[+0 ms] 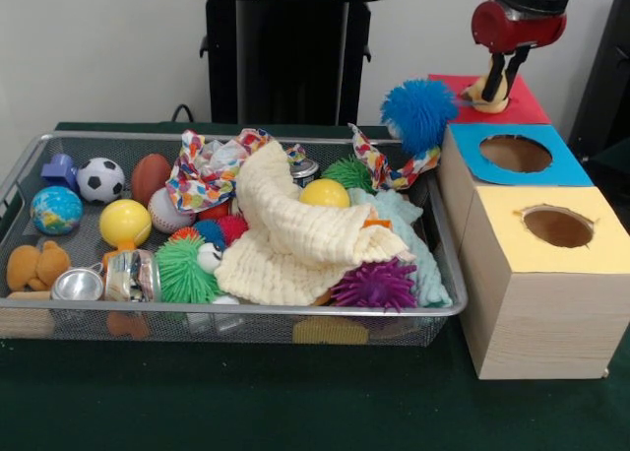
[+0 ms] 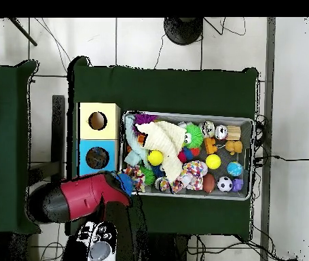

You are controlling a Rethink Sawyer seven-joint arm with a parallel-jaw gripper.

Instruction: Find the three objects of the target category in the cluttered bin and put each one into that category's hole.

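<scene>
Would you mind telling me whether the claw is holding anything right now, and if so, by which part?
Yes: the claw grips a tan plush by its top, over the red box. The exact contact spot is too small to tell.

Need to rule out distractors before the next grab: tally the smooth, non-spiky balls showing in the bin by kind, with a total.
Yellow ball: 2
Soccer ball: 1
Globe ball: 1
Baseball: 1
Brown football: 1
Total: 6
</scene>
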